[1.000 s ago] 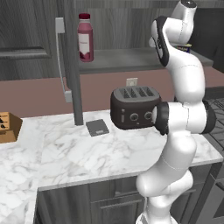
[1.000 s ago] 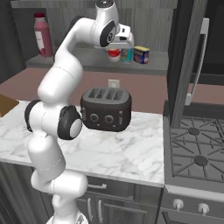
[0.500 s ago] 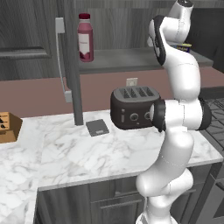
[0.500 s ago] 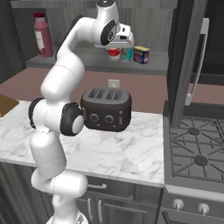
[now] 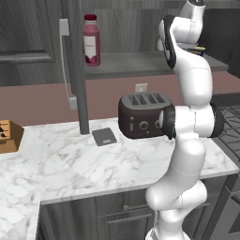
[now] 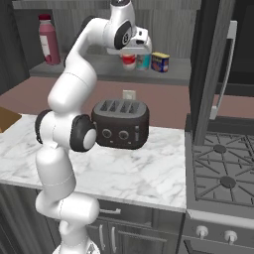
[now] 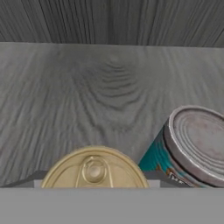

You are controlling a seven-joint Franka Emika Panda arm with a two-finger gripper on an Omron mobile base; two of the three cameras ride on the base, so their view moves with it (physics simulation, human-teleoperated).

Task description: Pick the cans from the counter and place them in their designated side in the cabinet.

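The robot's gripper (image 6: 130,52) holds the small red can with a white band (image 6: 129,61) over the grey cabinet shelf (image 6: 89,69). The small teal-blue can (image 6: 144,61) stands just beside it, then a blue tin with a yellow top (image 6: 160,62).

Both base views look forward and down from behind the arm, either side of the toaster (image 5: 143,116) (image 6: 121,123); the hand view sits close above the cabinet shelf (image 7: 87,100).

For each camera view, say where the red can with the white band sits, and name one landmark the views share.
Left base view: hidden behind the arm.
Right base view: red can upper centre, under the hand, on the shelf.
Hand view: its gold top bottom centre.
Shared landmark: the grey cabinet shelf.
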